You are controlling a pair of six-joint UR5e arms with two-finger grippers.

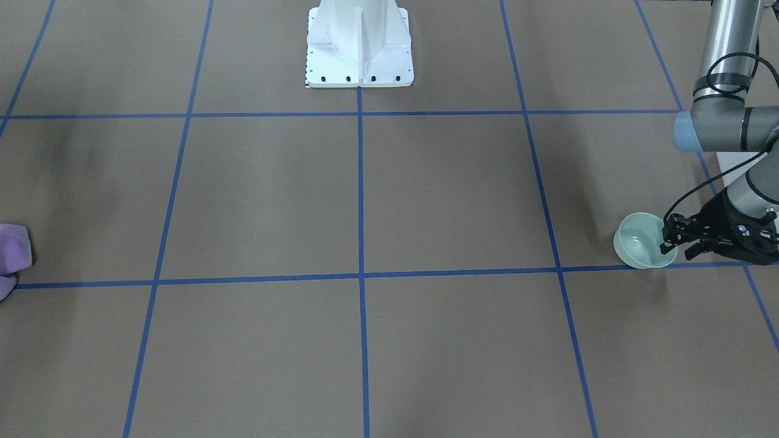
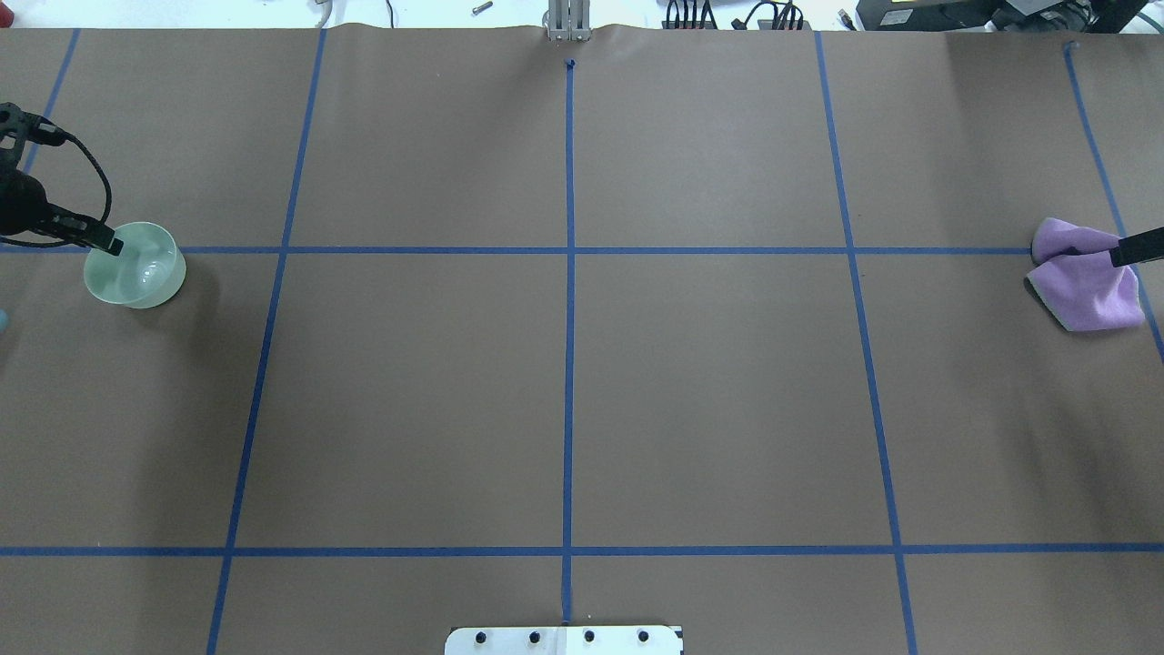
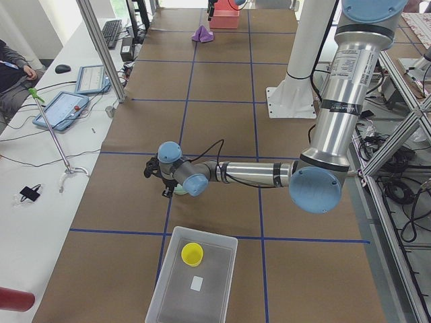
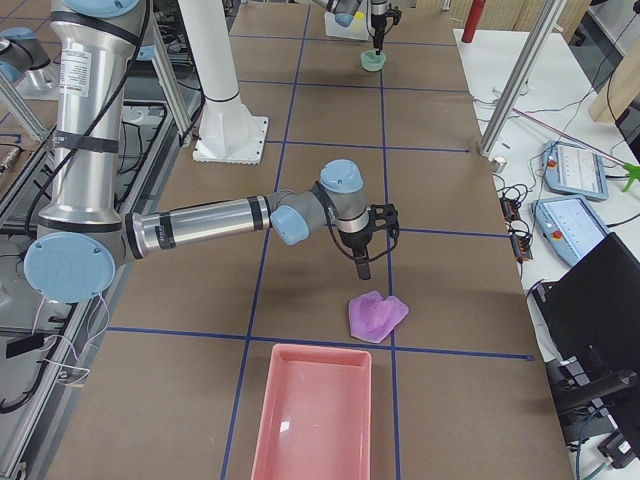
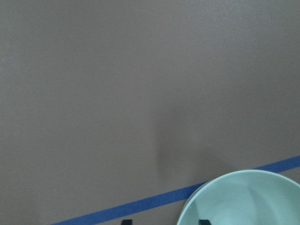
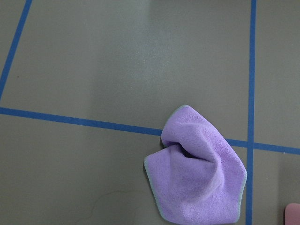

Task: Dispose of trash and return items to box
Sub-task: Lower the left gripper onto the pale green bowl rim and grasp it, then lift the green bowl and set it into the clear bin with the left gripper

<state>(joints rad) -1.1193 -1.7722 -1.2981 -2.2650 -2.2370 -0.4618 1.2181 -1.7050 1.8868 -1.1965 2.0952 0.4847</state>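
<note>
The pale mint-green bowl (image 1: 639, 246) stands upright on the brown table at its left end (image 2: 141, 268). My left gripper (image 1: 666, 239) is open and straddles the bowl's rim. In the left wrist view one fingertip (image 5: 202, 221) is inside the bowl (image 5: 243, 201) and the other is outside. The yellow cup (image 3: 192, 254) sits inside the translucent white box (image 3: 161, 279). My right gripper (image 2: 1123, 250) hovers well above the purple cloth (image 2: 1087, 291), which also shows in the right wrist view (image 6: 201, 173). The right gripper is open.
A pink tray (image 4: 310, 420) lies at the table's right end, beyond the purple cloth (image 4: 377, 315). The white robot base (image 1: 359, 48) stands at mid-table on the robot's side. A side bench with tablets (image 3: 67, 108) runs along the far edge.
</note>
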